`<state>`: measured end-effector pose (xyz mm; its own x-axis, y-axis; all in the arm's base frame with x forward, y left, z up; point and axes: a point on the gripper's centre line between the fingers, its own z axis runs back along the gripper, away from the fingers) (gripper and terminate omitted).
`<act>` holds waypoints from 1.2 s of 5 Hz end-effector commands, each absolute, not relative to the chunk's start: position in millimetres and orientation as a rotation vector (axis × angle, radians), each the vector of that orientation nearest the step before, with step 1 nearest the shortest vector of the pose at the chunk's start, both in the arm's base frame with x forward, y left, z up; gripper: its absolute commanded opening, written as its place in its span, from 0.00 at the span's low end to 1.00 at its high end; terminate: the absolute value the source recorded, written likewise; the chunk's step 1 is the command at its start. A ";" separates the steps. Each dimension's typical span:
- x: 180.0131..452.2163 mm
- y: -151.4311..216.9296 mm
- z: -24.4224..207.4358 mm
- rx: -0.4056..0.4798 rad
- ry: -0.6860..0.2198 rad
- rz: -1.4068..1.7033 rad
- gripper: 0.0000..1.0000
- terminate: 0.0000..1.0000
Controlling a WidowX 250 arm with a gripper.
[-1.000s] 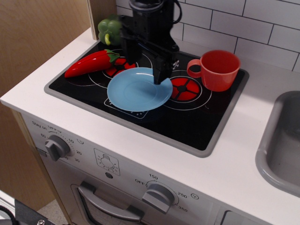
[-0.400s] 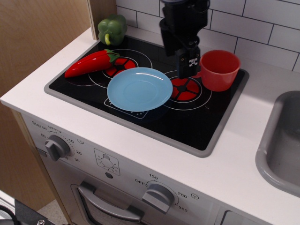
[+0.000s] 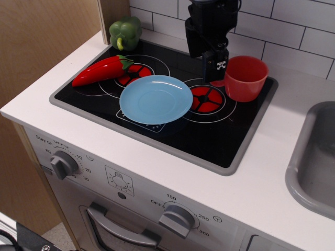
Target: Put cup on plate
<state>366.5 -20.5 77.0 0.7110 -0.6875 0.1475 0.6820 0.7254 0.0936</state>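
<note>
The red-orange cup (image 3: pixel 246 77) stands upright on the right rear of the black stovetop. The light blue plate (image 3: pixel 155 98) lies empty near the stovetop's middle front, left of the cup. My black gripper (image 3: pixel 215 70) hangs just left of the cup, low at its handle side, and hides the handle. Only one finger (image 3: pixel 218 65), with a white marker on it, shows clearly, so I cannot tell whether the jaws are open or shut. Nothing shows as held.
A long red chili pepper (image 3: pixel 102 70) lies on the left burner. A green bell pepper (image 3: pixel 125 31) sits at the back left corner. A grey sink (image 3: pixel 314 157) is at the right. A white tiled wall stands behind the stove.
The gripper has moved right and back, from over the plate's far right edge to the cup's left side. The plate now shows whole. The cup and plate have not moved.
</note>
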 end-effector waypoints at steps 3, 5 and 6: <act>364.6 -30.5 82.9 0.010 -0.180 -0.748 0.00 0.00; 361.9 -22.3 97.7 -0.015 -0.223 -0.673 0.00 0.00; 352.5 -12.9 107.8 0.002 -0.231 -0.618 0.00 0.00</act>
